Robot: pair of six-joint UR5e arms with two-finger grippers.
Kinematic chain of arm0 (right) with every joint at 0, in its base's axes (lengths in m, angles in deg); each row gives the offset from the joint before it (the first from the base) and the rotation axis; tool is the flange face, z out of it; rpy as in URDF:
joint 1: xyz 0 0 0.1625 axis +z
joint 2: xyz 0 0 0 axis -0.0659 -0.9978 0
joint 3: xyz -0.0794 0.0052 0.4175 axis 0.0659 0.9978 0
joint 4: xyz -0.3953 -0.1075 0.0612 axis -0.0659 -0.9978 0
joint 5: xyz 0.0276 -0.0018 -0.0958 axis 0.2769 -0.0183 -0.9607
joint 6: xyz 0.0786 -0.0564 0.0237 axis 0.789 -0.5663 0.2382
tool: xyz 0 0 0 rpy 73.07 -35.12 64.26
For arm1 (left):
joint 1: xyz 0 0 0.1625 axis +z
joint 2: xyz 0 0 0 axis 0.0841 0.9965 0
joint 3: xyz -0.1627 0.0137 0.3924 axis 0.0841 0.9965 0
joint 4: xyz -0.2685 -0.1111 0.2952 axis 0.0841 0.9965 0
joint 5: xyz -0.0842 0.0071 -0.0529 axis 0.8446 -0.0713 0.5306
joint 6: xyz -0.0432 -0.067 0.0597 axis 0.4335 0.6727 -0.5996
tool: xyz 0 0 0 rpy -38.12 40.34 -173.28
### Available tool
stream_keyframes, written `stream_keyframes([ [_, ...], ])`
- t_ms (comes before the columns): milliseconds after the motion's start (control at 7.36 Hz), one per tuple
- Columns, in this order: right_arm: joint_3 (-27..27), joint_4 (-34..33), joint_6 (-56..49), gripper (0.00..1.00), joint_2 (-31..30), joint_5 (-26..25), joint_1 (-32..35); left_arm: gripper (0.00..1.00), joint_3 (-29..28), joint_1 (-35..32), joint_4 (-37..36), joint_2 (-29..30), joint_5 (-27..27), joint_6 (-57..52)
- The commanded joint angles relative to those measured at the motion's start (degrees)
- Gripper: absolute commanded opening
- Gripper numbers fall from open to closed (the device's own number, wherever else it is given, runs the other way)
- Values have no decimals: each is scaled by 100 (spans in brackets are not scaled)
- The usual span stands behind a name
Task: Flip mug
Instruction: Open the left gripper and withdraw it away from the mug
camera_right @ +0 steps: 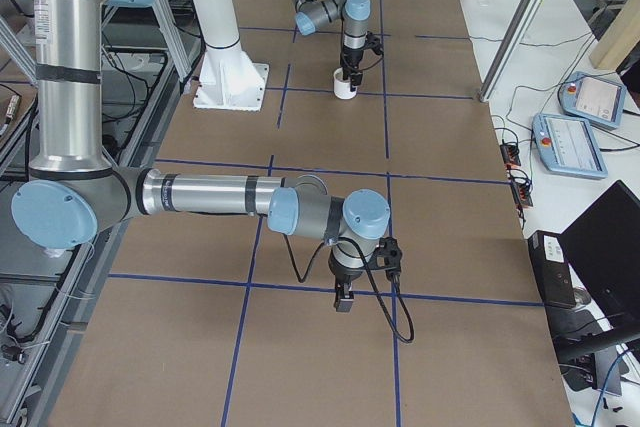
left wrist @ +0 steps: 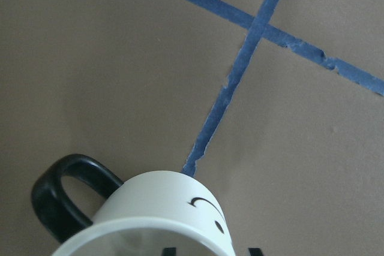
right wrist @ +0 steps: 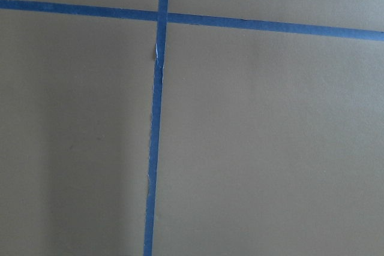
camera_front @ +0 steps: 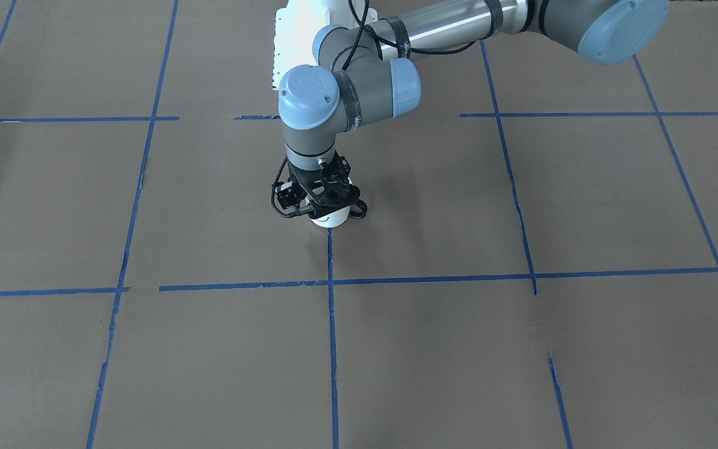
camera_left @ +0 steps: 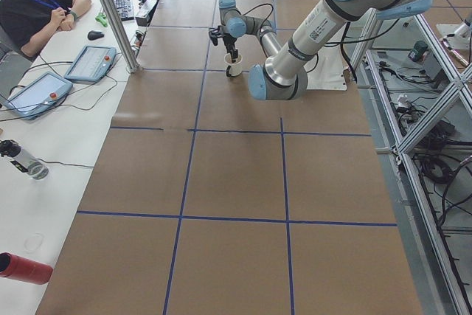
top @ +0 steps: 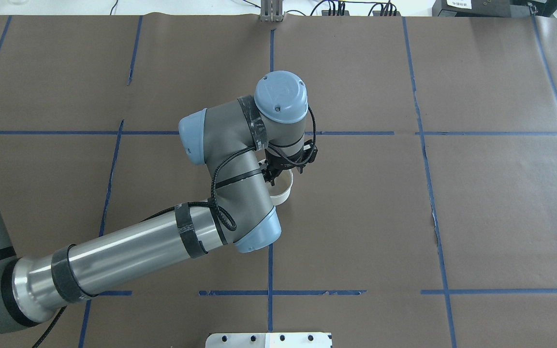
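The white mug (left wrist: 162,208) with a black smiley face and a black loop handle (left wrist: 60,196) stands open side up near the table's middle, by the end of a blue tape line. It also shows in the front view (camera_front: 328,219) and the overhead view (top: 283,189). My left gripper (camera_front: 325,204) comes straight down on it, one finger inside the rim and one outside, opening to let go of the mug's wall. The base touches the table. My right gripper (camera_right: 343,299) hangs over the paper far from the mug. I cannot tell if it is open or shut.
Brown paper with a blue tape grid (camera_front: 331,282) covers the table. The white robot base plate (top: 269,340) sits at the near edge. An operator (camera_left: 37,5) sits at a side desk with tablets (camera_left: 90,63). A red bottle (camera_left: 22,267) lies on that desk.
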Motion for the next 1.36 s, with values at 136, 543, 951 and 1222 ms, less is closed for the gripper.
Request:
stream_keyframes([
  [136, 2, 0, 0, 100, 0, 0, 0, 100, 1642, -201, -38, -723, 44, -363],
  [543, 2, 0, 0, 100, 0, 0, 0, 100, 3438, -1137, -30, -2821, 175, -2808],
  [951, 2, 0, 0, 100, 0, 0, 0, 100, 3441, -3069, -38, -4536, 922, -6690],
  [1222, 2, 0, 0, 100, 0, 0, 0, 100, 2926, -4083, -65, -5416, 1019, -8567],
])
